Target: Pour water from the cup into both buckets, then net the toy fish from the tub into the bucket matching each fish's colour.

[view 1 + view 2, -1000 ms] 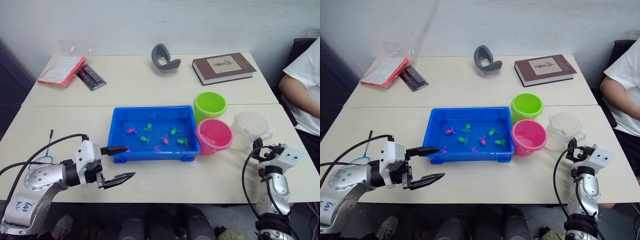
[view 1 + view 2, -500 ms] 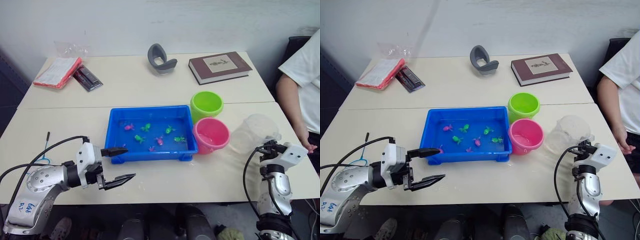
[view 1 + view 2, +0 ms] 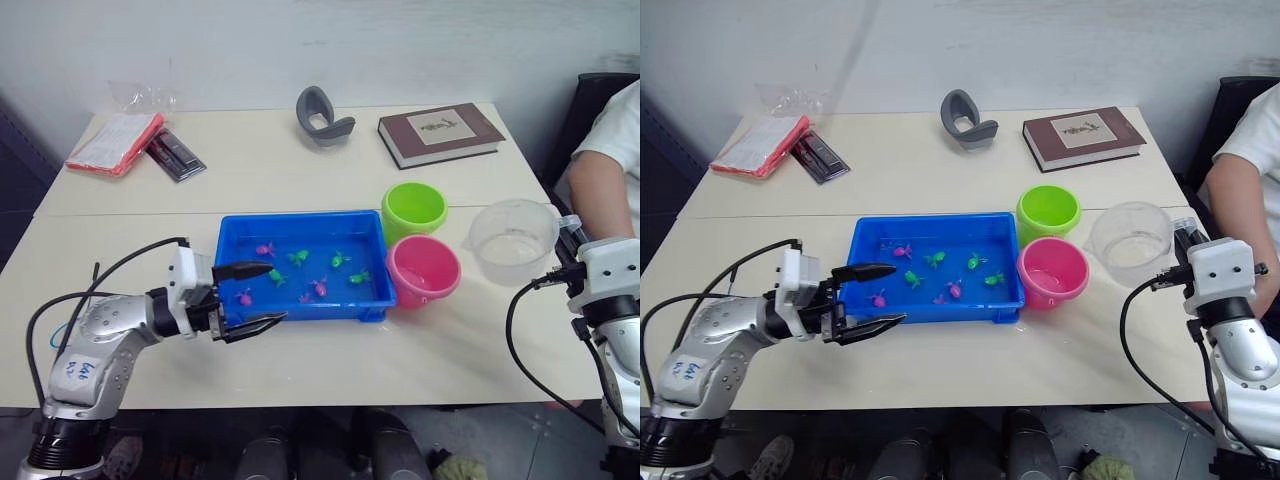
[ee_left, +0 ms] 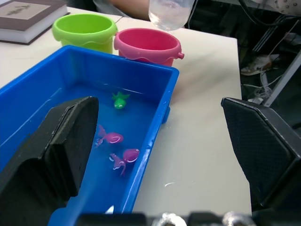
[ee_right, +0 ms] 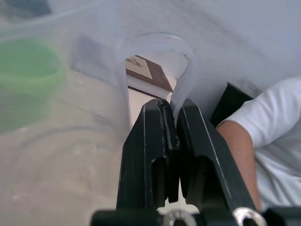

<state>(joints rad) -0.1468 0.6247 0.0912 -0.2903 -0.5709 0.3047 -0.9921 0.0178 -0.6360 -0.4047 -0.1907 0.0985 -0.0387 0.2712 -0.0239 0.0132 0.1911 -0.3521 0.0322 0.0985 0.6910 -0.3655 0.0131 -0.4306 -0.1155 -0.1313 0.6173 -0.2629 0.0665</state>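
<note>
My right gripper point(image 5: 173, 107) is shut on the side handle of the clear cup point(image 3: 514, 238), holding it upright in the air to the right of the pink bucket point(image 3: 424, 270). The green bucket point(image 3: 414, 208) stands just behind the pink one. The blue tub point(image 3: 230, 225) holds water and several green and pink toy fish point(image 3: 340, 260). My left gripper point(image 3: 277, 292) is open at the tub's front left corner, its upper finger over the rim. The net's thin handle point(image 3: 94, 275) pokes out beside my left arm; its hoop is mostly hidden.
A person's arm point(image 3: 600, 190) rests at the table's right edge, close behind the cup. A brown book point(image 3: 438, 133), a grey curved object point(image 3: 322, 115), a red packet point(image 3: 113, 142) and a dark flat item point(image 3: 176, 155) lie along the table's far side.
My right gripper shut on the cup's handle and lifted the cup off the table. My left gripper moved forward to the tub's front left corner, still open. The camera shifted slightly.
</note>
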